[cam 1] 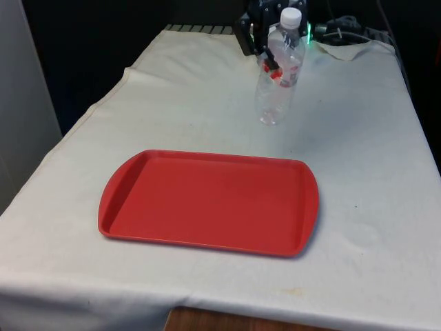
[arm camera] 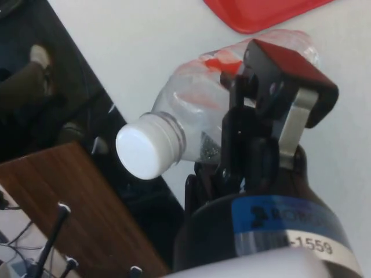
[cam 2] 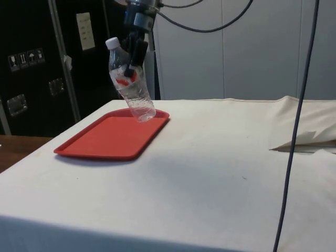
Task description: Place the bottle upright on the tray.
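Bottle (cam 1: 278, 76) of clear plastic with a white cap (cam 1: 291, 17) and a red label hangs in the air, tilted, above the white-clothed worktop (cam 1: 358, 158). The black gripper (cam 2: 131, 65) is clamped on its middle part, at the label. The red tray (cam 1: 207, 201) lies flat on the worktop, on the camera side of the bottle in the front view, apart from it.

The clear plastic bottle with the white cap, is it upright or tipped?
Tipped: the clear plastic bottle leans in the tool, above the cloth.
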